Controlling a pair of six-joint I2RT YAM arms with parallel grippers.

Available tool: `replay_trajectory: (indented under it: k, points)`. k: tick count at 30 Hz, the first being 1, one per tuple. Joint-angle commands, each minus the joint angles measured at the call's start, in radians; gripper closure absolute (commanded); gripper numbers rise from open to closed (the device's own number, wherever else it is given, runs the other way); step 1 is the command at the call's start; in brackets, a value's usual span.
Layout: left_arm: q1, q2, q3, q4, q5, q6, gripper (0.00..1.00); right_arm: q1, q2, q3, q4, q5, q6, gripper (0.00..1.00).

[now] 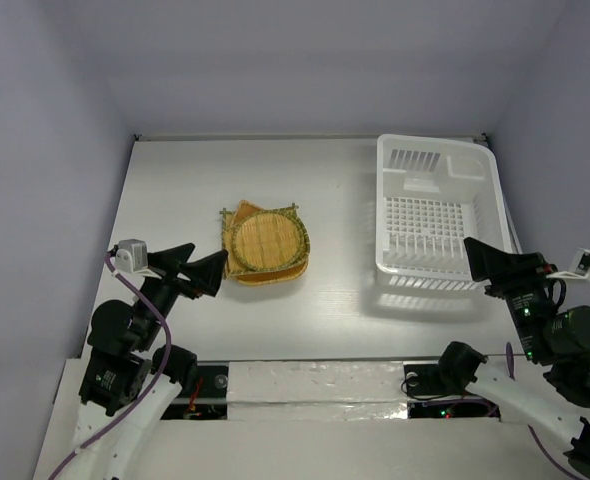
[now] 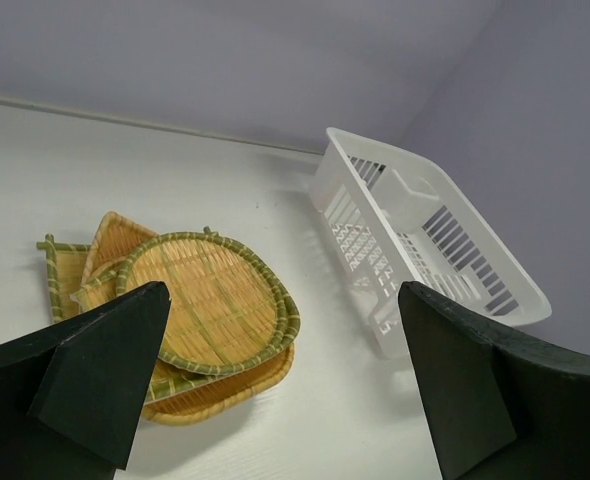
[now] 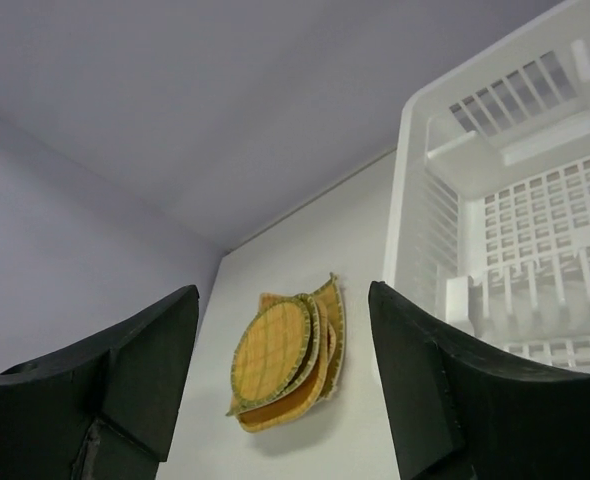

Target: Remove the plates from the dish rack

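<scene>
- Left gripper (image 1: 207,256): jaws wide, holding nothing, hovering just near-left of the stack and aimed at it.
- Woven bamboo plates (image 1: 265,243): all the visible ones are in one overlapping pile flat on the white table (image 1: 175,190), round one on top, well apart from the rack.
- White dish rack (image 1: 383,210): sits far right, grid floor bare, no plate visible in it.
- Right gripper (image 1: 475,262): at the rack's near edge, jaws well apart, empty.
- Step: unloading looks finished.
- Next: nothing to grab; probably just park both arms clear without nudging pile or rack.
</scene>
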Motion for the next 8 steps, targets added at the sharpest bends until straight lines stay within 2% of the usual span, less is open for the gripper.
replay_trajectory:
  k: [1,8]
  points:
    - [0.008,-0.009,0.037,0.028,-0.028,0.022,0.01,0.006,0.014,-0.015,-0.067,0.037,0.007,0.26]
    - [0.008,0.035,0.054,0.033,-0.04,0.039,0.01,0.006,0.07,-0.015,0.009,0.047,-0.024,0.26]
